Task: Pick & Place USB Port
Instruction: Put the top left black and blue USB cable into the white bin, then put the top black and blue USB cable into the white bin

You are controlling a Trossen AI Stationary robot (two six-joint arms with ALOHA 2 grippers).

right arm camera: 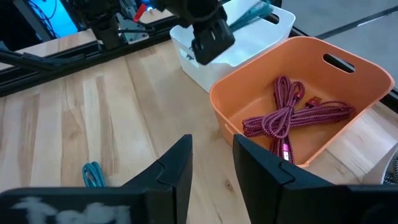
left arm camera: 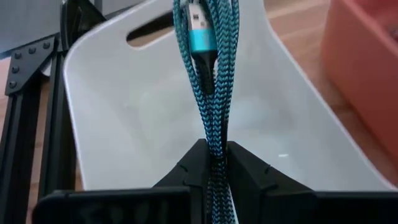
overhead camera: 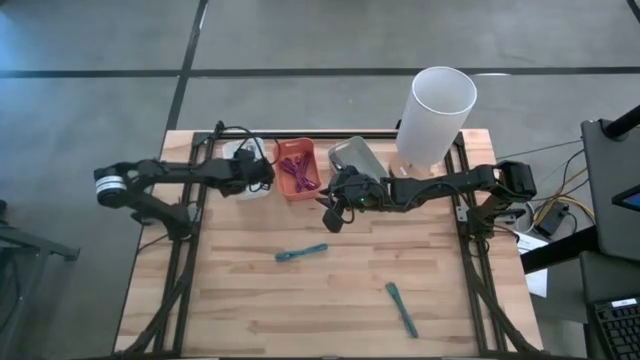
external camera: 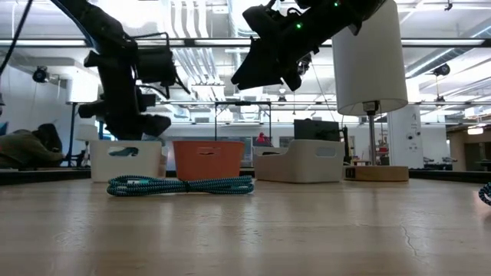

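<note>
My left gripper (left arm camera: pixel 214 163) hovers over the white bin (left arm camera: pixel 124 106) at the table's far left (overhead camera: pixel 246 190) and is shut on a teal braided USB cable (left arm camera: pixel 208 93). The cable's plug (left arm camera: pixel 200 34) points into the bin. My right gripper (right arm camera: pixel 211 163) is only slightly open and holds nothing. It hangs above the table (overhead camera: pixel 333 210), just near of the orange bin (right arm camera: pixel 292 93). Two more teal cables lie flat on the wood, one mid-table (overhead camera: pixel 302 253), one toward the near right (overhead camera: pixel 402 308). My left gripper pinches the bundled teal cable (left arm camera: pixel 214 146) between its two fingers, several strands side by side. The fingers slant down from above and lie along the strands. The bundle hangs beyond the fingertips into the white bin, lifted clear of the table. Teal shows through the bin's handle slot (external camera: pixel 123 152).
The orange bin (overhead camera: pixel 298 168) holds purple cables (right arm camera: pixel 292 118). A grey-white bin (overhead camera: pixel 355 155) sits to its right, and a tall white cylinder lamp (overhead camera: pixel 435 115) stands at the far right corner. Black frame rails run along both table sides. Bare wood lies toward the near edge.
</note>
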